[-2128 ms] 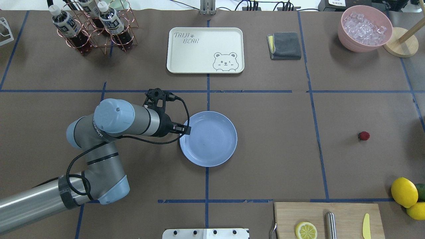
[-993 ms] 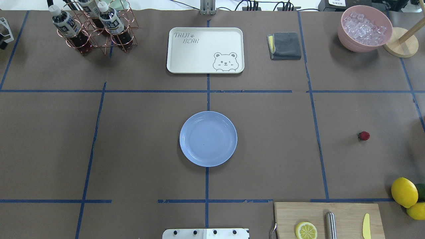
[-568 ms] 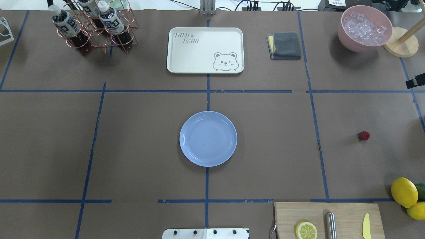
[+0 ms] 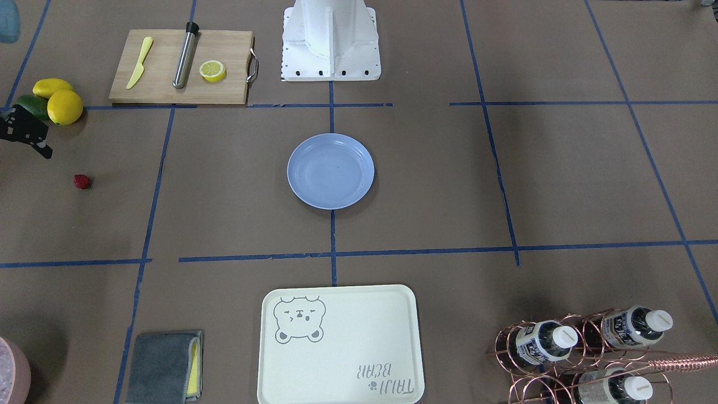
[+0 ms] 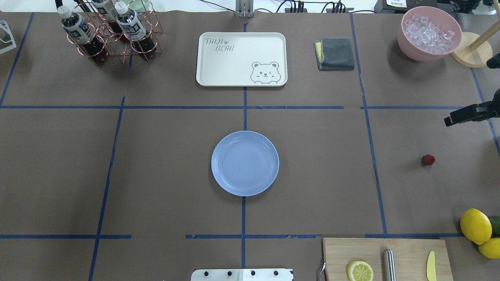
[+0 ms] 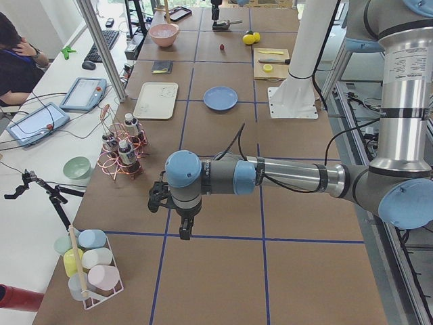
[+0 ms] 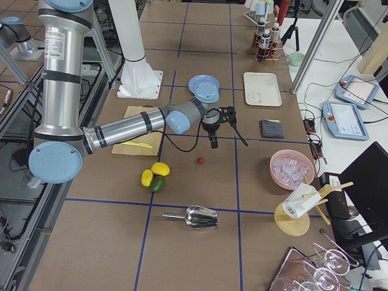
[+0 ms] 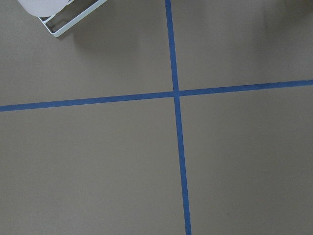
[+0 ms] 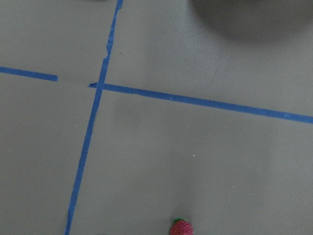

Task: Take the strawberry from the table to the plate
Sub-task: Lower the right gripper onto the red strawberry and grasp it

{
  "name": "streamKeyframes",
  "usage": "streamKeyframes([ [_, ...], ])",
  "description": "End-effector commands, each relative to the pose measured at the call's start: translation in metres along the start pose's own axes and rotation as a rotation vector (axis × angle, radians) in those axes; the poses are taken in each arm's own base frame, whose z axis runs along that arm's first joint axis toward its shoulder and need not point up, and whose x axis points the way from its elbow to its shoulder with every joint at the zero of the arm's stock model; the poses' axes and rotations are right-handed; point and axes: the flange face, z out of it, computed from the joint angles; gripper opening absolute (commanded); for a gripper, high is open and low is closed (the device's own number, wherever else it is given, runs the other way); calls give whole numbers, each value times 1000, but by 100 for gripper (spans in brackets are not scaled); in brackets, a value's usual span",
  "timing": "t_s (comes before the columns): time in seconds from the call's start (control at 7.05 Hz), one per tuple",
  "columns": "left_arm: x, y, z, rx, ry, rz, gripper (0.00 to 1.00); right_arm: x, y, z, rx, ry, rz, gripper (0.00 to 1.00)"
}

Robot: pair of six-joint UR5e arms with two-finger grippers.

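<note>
The strawberry (image 5: pixel 428 159), tiny and dark red, lies on the brown table (image 5: pixel 312 175) far to the right; it also shows as the strawberry (image 4: pixel 82 181) and the strawberry (image 9: pixel 181 227). The light-blue plate (image 5: pixel 245 163) sits empty at the table's centre. My right gripper (image 5: pixel 449 120) reaches in from the right edge, above and beyond the berry and apart from it; I cannot tell whether it is open or shut. My left gripper (image 6: pixel 184 227) hangs over bare table at the far left end, seen only from the side, its state unclear.
A cutting board (image 5: pixel 384 257) with a lemon half, metal rod and yellow knife lies near the front right. Whole lemons (image 5: pixel 475 225) sit beside it. At the back stand a bear tray (image 5: pixel 241 58), grey cloth (image 5: pixel 335 53), pink ice bowl (image 5: pixel 429 33) and bottle rack (image 5: pixel 111 33).
My left arm has pulled away from the plate and left the overhead view. The right gripper has come in from the right edge. Strawberry and plate have not moved.
</note>
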Motion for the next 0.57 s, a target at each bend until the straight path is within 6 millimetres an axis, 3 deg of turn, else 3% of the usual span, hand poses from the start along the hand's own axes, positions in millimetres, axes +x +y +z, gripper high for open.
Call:
streamKeyframes([
  [0.0,3,-1,-2,6,3,0,100,0,43,41,45,28,48,99],
  [0.28,5,-3,-3,9,4,6,100,30,65,76,65,38,25,97],
  [0.43,5,-3,-3,9,5,6,100,24,71,103,68,91,33,97],
])
